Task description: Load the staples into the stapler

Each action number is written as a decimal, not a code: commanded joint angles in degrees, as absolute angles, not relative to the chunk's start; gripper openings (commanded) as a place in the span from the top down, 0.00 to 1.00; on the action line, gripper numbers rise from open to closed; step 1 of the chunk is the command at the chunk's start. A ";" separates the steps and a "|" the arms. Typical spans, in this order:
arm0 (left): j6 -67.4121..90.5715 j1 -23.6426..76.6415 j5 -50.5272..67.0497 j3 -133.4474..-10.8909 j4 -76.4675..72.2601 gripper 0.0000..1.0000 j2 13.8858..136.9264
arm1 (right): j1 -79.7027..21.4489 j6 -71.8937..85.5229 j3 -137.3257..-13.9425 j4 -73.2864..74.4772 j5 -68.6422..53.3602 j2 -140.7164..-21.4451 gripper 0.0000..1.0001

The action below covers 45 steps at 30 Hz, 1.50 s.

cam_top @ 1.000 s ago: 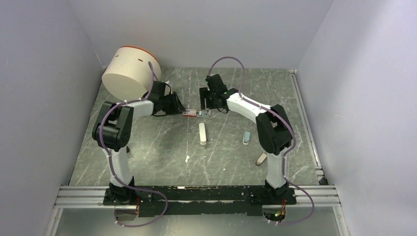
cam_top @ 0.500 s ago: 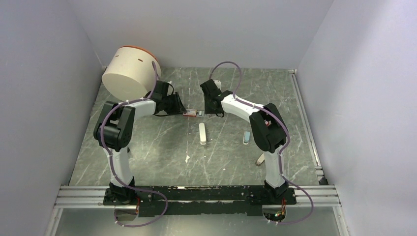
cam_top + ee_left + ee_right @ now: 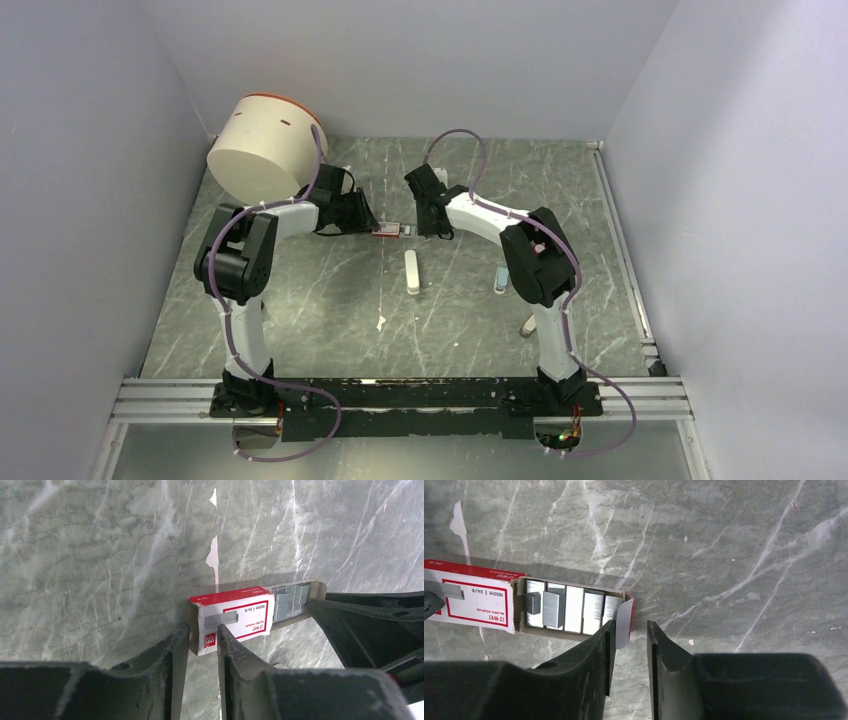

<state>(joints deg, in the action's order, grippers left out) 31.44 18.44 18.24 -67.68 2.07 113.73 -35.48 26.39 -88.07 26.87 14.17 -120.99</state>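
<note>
Red card with a white label panel: the staples (image 3: 235, 622) lie flat on the grey-green marbled table (image 3: 300, 300), beyond its centre. They sit at 12 o'clock from the stapler (image 3: 411, 271), which rests apart from them with its long axis running 12 to 6.

From above, the box is little more than a red speck between the two wrists, so the detail comes from the wrist cameras. The inner tray (image 3: 569, 611) stands out of the sleeve's 3 o'clock end as seen from above, with rows of grey staple strips bared. How much of it sits inside the sleeve is hidden.

The left gripper (image 3: 201, 627) has its fingers drawn close about the sleeve's 9 o'clock end. They nip the near corner, and one finger covers part of the label.

The right gripper (image 3: 630, 623) sits at the tray's outer end, fingers narrowly parted with the white end flap (image 3: 624, 622) between them. The flap lies against one finger and a sliver of table shows before the other. Whether anything is truly pinched cannot be told.

In the right wrist view the sleeve is cut off at the frame's 9 o'clock edge. The label print shows "1000" beside "24/6".

A white drum (image 3: 265, 148) with an orange rim fills the table's 10 o'clock corner. A bluish piece (image 3: 499, 284) beside the right arm and a beige one (image 3: 527, 327) half hidden behind it are too small to identify.
</note>
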 commanded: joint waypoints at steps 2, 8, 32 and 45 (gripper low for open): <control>30.59 18.63 19.30 -69.04 1.86 0.71 114.37 | -35.60 26.72 -88.53 27.74 16.51 -120.08 0.71; 30.68 18.63 20.48 -69.73 1.60 0.82 115.38 | -35.59 26.80 -88.40 27.84 16.65 -120.16 0.81; 21.45 16.44 15.40 -74.77 10.81 0.62 115.05 | -31.21 33.10 -73.75 22.67 15.55 -110.60 0.76; 24.63 22.02 13.12 -69.26 11.75 0.33 98.39 | -30.37 28.57 -68.27 24.08 9.80 -93.74 0.40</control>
<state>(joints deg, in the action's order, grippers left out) 23.31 19.40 15.70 -71.94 11.09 106.59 -30.44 31.24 -71.22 23.86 12.32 -99.09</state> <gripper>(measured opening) 0.643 0.580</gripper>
